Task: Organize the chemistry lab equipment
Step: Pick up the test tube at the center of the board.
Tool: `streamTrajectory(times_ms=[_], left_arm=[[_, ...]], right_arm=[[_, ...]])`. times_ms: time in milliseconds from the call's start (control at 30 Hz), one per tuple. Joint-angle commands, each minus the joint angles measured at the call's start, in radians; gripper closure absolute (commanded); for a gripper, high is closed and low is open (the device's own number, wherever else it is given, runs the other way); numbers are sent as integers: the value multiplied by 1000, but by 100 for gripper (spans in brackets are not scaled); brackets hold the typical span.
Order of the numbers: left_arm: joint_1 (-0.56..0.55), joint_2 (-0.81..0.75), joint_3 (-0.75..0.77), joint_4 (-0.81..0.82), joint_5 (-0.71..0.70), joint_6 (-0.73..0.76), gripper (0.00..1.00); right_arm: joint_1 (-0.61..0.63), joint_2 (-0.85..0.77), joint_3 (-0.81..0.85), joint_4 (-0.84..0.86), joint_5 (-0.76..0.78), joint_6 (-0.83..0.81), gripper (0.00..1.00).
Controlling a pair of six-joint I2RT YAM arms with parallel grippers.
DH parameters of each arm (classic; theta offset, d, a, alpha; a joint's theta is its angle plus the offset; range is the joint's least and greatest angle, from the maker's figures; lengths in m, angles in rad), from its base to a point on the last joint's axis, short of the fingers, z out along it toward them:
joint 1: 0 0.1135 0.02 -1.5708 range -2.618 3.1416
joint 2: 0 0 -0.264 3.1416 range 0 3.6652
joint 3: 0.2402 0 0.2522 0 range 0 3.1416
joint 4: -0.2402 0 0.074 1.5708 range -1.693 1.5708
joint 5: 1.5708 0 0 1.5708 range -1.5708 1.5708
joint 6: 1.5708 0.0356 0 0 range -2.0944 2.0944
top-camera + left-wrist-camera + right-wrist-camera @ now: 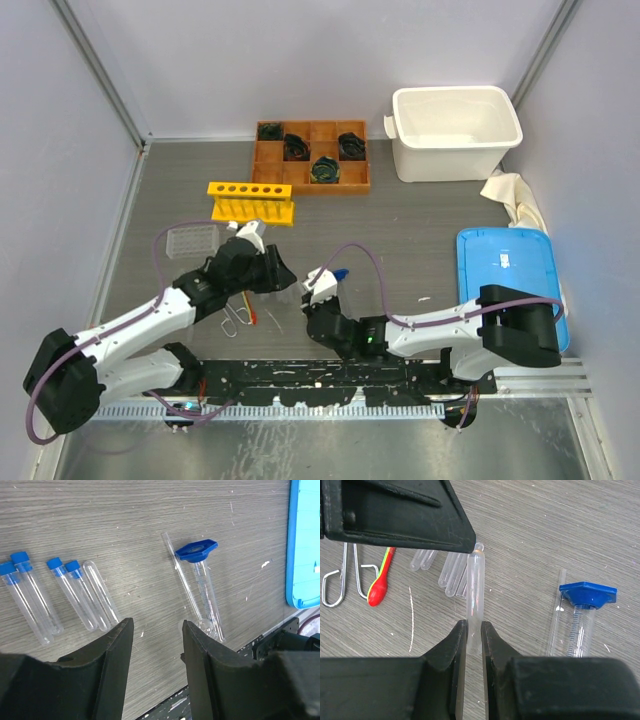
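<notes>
My right gripper [474, 626] is shut on a clear uncapped test tube [475, 582]. The tube's rounded end points away from the wrist and reaches the black underside of my left gripper [395, 515]. My left gripper [156, 625] is open above the table with nothing between its fingers. Several blue-capped test tubes [30, 595] lie side by side to its left, along with one uncapped tube [100, 600]. A graduated cylinder with a blue base [202, 580] and a glass rod [180, 575] lie ahead. The yellow rack [250, 201] stands behind both grippers. The metal tongs [340, 580] and the red stick [380, 585] lie to the left.
A wooden compartment tray [312, 156] and a white bin [455, 130] stand at the back. A blue lid [510, 275] lies at the right, with a cloth [515, 195] behind it. A clear plastic piece [190, 238] sits left of the rack.
</notes>
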Motion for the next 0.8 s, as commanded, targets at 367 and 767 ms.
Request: streamTrajectory(times_ms=[367, 767], left_arm=[[-80, -6, 33, 114, -13, -67, 54], [-85, 12, 32, 139, -24, -67, 81]], right_arm=[[13, -18, 34, 84, 49, -20, 99], [25, -48, 14, 72, 75, -11, 99]])
